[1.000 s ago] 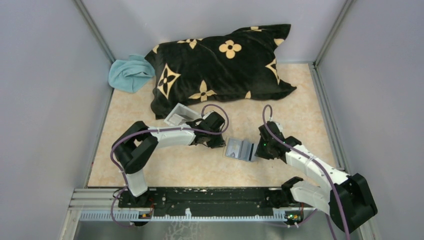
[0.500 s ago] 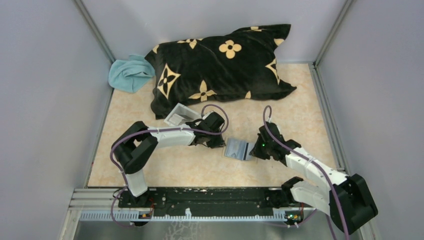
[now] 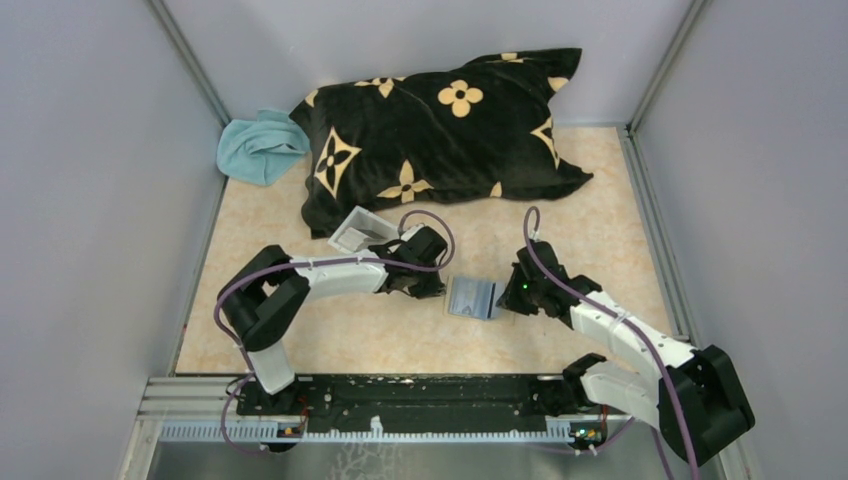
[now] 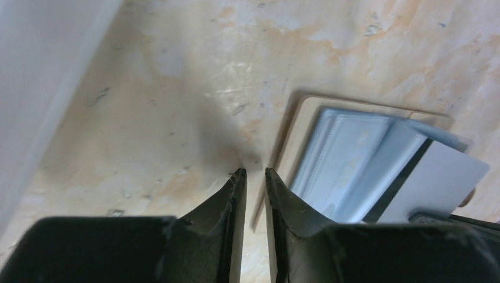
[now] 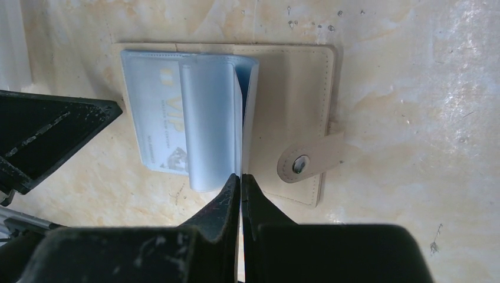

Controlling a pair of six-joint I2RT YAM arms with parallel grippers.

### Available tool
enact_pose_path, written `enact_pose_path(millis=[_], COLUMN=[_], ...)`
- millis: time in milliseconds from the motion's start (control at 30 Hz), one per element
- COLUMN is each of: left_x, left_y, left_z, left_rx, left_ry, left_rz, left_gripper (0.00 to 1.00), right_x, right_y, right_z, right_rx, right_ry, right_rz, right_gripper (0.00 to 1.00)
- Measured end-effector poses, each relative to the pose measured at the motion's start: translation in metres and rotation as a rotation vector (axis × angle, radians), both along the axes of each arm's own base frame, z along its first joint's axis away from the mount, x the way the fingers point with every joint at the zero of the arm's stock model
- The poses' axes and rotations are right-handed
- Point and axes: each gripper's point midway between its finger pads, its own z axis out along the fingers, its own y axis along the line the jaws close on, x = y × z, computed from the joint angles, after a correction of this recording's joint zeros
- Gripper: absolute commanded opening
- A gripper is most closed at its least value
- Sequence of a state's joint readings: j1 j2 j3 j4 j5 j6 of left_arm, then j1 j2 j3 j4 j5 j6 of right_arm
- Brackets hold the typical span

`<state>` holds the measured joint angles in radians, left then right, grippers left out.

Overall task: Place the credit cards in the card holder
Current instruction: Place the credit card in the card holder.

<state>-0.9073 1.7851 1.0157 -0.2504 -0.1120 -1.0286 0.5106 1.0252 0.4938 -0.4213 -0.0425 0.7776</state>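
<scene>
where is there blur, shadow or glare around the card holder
Right wrist view: the card holder is sharp, stitching and snap stud clear, with pale glare on the table at right. Left wrist view: softer, the credit card slightly blurred, and a shadow on the table ahead of the left end effector. Top external view: evenly lit, the card holder too small for detail.

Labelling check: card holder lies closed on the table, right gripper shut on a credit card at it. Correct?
No: the card holder lies open, not closed, as the right wrist view shows. The rest holds: it is on the table, and the right gripper is shut on a credit card at it.
</scene>
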Motion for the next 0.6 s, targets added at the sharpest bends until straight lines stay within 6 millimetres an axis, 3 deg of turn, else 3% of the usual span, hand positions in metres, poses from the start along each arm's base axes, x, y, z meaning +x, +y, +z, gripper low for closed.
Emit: enact_pose_path(millis=[333,600], left_x=[-0.015,-0.019], left_y=[0.033,-0.014], left_z=[0.008,0.040], left_rx=[0.092,-0.036], left_ry=[-0.013,-0.100], left_rz=[-0.005,-0.147], left_gripper=[0.27,0.27], right_x=[0.000,0.003], right_y=[-0.003,-0.012], right_z=[0.005,0.018], right_rx=[-0.044,-0.094], right_ry=[-0.006,-0.030], right_rz=[0.015,0.013], right_gripper=[0.00,0.00])
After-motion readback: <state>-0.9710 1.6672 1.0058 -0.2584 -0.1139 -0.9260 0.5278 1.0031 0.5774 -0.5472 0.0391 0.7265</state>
